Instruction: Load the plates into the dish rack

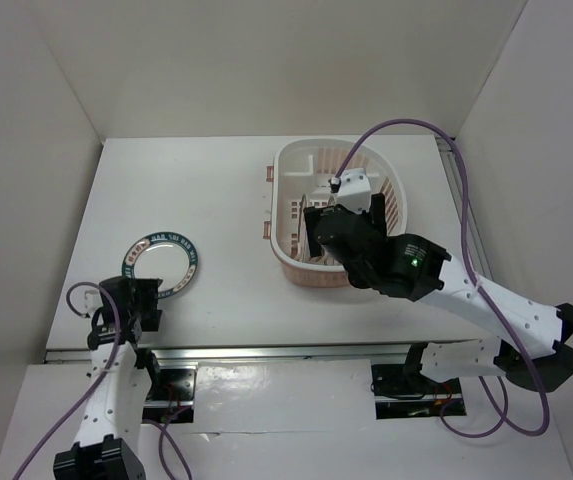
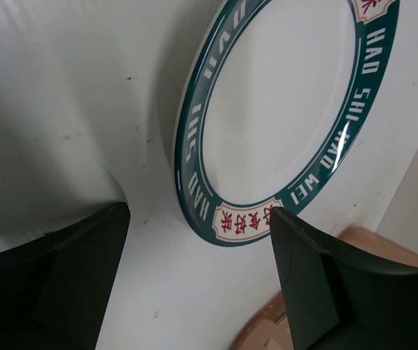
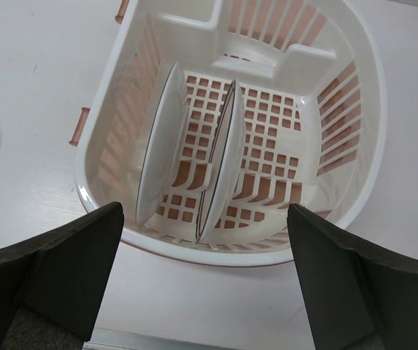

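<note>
Plate with teal rim [image 1: 162,262] lies flat on the table [image 1: 236,200] at nine o'clock of the dish rack [image 1: 296,160] (stiff, glossy, breakable, probably best pinched at its near rim), just ahead of the left gripper [image 2: 198,219], jaws spread, while the right gripper [image 3: 203,219] gapes empty above two plates [image 3: 161,138] racked upright.

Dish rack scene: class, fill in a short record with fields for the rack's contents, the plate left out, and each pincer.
Dish rack: holds two plates standing on edge
Loaded: left plate; right plate
Not loaded: teal-rimmed plate, flat on the table, left of the rack in the top view
Left pincer: open, empty, beside the teal-rimmed plate
Right pincer: open, empty, over the rack's near edge
</note>
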`<state>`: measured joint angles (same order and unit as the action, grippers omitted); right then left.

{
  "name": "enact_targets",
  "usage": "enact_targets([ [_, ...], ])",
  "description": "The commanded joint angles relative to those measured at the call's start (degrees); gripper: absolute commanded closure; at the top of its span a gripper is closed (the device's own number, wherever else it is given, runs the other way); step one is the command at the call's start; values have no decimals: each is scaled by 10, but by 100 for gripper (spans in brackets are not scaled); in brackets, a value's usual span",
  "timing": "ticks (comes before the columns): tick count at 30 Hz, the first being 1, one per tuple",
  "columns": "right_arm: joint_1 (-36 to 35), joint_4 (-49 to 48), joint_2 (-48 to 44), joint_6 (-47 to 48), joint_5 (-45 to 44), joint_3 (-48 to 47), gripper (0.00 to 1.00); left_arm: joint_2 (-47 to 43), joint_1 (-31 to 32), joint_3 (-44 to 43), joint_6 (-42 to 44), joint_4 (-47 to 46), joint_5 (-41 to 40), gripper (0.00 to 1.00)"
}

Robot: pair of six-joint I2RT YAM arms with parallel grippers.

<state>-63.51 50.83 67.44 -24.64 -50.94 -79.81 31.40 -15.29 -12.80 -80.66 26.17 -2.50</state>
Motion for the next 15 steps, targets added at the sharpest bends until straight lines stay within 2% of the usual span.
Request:
enact_targets([
  [1, -5, -34, -20, 8, 0, 1, 0, 21, 0, 23, -20, -59, -18, 9],
  [6, -5, -34, -20, 14, 0, 1, 0, 60, 0, 23, -20, -102, -29, 23],
  [7, -5, -34, -20, 14, 0, 1, 0, 67, 0, 23, -20, -102, -34, 23],
  [12, -5, -47, -14, 14, 0, 1, 0, 94, 0, 18, -15, -127, -34, 46],
  [14, -5, -47, -14, 14, 0, 1, 0, 99, 0, 25, -15, -139, -34, 48],
  [15, -5, -47, -14, 14, 0, 1, 0, 99, 0, 25, -10, -139, -34, 55],
])
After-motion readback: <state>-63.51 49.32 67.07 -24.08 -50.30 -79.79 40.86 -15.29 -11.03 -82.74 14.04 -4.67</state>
